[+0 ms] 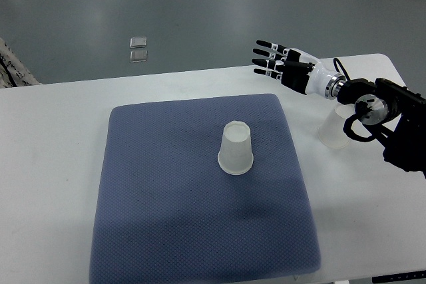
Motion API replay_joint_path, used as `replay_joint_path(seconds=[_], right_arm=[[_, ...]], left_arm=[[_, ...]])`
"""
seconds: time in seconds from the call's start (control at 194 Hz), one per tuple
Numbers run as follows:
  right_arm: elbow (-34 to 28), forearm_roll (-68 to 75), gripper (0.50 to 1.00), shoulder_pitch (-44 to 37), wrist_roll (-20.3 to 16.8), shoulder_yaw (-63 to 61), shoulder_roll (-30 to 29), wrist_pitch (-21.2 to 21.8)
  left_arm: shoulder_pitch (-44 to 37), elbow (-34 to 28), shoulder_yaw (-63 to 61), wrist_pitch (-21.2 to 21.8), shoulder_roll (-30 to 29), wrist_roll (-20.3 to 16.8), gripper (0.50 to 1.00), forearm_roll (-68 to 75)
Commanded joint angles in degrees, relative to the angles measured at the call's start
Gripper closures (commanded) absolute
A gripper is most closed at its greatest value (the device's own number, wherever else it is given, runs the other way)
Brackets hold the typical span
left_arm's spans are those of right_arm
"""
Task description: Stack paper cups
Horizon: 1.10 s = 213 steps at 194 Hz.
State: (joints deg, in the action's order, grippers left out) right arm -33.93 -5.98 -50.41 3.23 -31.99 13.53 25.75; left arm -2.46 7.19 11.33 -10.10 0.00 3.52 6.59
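- Two paper cups are in view, both upside down: the first cup [235, 148] stands on the blue mat [166, 217], a little above and right of the mat's middle.
- The second cup [335, 129] stands on the bare white table [53, 164], off the mat's right edge and well apart from the first cup; the robot's forearm crosses in front of its top, so part of it is hidden.
- The mat lies flat on the table and covers most of the middle of it, with its lower edge near the table's front.
- The right hand [283, 66] comes in from the right, its dark arm passing over the second cup. The hand hovers above the table just beyond the mat's upper right corner.
- Its fingers [265, 53] are stretched out straight and slightly spread, pointing left, and they hold nothing.
- The hand touches neither cup; the first cup sits well below and left of it.
- Beyond the table's far edge, on the grey floor, lie two small pale squares [138, 48], one just above the other, far above the mat's upper left corner.
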Motion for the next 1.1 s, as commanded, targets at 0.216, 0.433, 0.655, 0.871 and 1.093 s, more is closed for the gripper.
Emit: replay_joint_path(seconds=[0.216, 0.433, 0.655, 0.871, 1.093], right_arm=[[0.0, 0.0, 0.572, 0.1, 0.0, 0.1, 0.2, -0.2], [0.1, -0.1, 0.572, -0.2, -0.1, 0.6, 1.1, -0.7], [0.3, 0.0, 0.572, -0.2, 0.1, 0.6, 2.3, -0.8], [0.5, 0.2, 0.574, -0.1, 0.9, 0.2, 3.5, -6.2], [0.4, 1.1, 0.574, -0.3, 1.0, -0.2, 7.4, -4.6]], left_arm=[[0.0, -0.2, 0.0, 0.0, 0.0, 0.0, 0.5, 0.0], [0.1, -0.5, -0.1, 0.0, 0.0, 0.0, 0.5, 0.0], [0.1, -0.4, 0.0, 0.0, 0.0, 0.0, 0.5, 0.0], [0.1, -0.5, 0.0, 0.0, 0.0, -0.1, 0.5, 0.0], [0.1, -0.5, 0.0, 0.0, 0.0, 0.0, 0.5, 0.0]])
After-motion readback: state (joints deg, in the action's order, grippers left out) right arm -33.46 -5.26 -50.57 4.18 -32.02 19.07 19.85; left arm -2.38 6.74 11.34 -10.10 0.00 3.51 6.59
